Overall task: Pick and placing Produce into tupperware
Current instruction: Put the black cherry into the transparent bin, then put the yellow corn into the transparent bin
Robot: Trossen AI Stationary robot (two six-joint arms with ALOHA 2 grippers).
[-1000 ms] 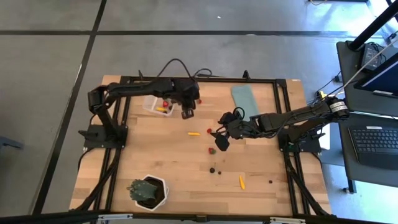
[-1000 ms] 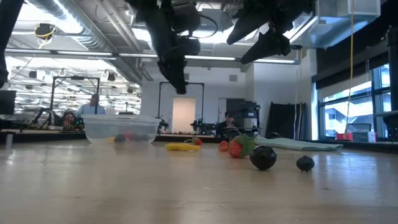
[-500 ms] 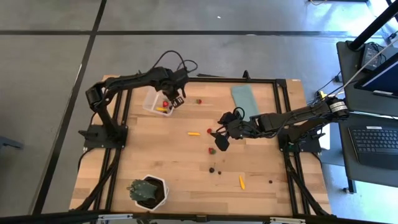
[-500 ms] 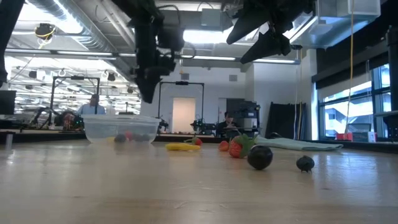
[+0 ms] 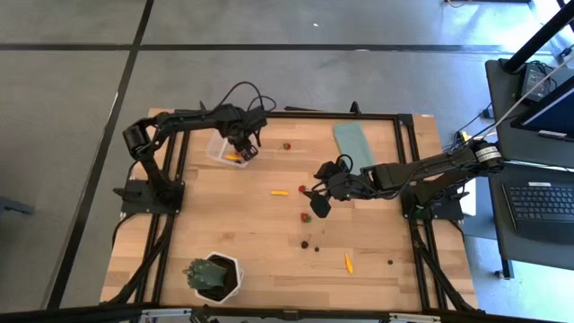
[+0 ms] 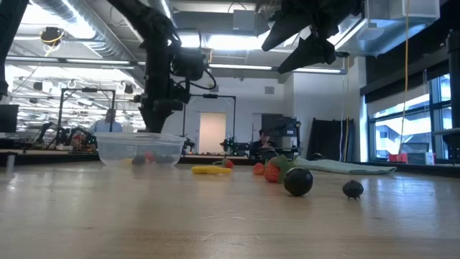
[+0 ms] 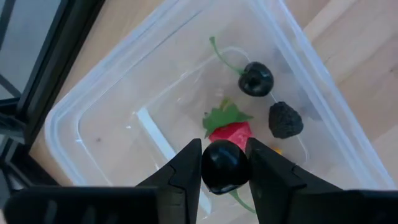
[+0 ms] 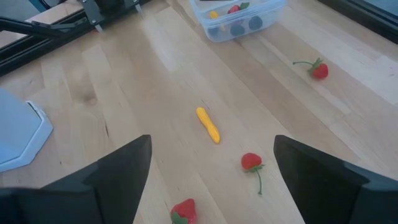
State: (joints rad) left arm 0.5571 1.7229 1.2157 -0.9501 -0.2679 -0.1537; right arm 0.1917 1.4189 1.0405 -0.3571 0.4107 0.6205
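Produce piece (image 7: 224, 167) pinched, left pincer (image 7: 224, 169) above tupperware (image 7: 81, 118)

Bright all over, lit by long ceiling lights in the upper left, with soft small shadows and blurry close-up edges.

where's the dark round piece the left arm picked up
It is clamped in the left gripper, directly above the clear tub near the table's far left in the high view.
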